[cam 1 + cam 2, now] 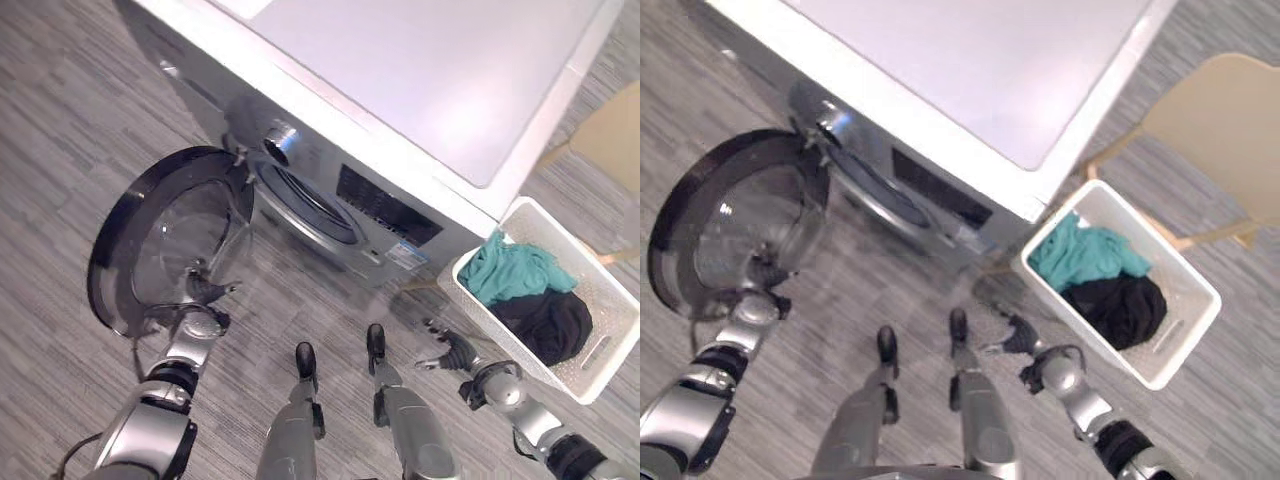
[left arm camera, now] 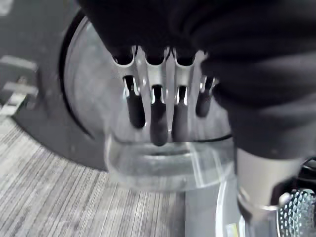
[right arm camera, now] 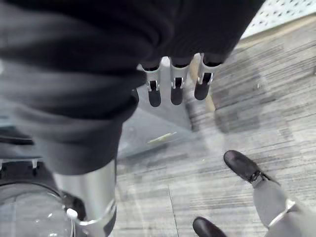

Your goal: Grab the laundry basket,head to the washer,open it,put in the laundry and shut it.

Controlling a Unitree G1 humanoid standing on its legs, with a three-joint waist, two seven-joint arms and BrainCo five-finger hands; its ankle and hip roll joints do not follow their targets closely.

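door [image 1: 165, 235] stands wide for loading; left hand [image 1: 205, 293] rests open against it, right hand [image 1: 452, 349] open and empty beside the basket [image 1: 600, 375].

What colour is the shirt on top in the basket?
Teal green, lying beside a black garment in the white basket; the cloth shows best in the right eye view.

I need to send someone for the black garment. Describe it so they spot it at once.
Start at the silver washer with its round door swung open. On a chair at the washer's other front corner stands a white perforated laundry basket. Two clothes lie inside: the black garment is the dark bundle at the end farther from the washer, beside the teal one.
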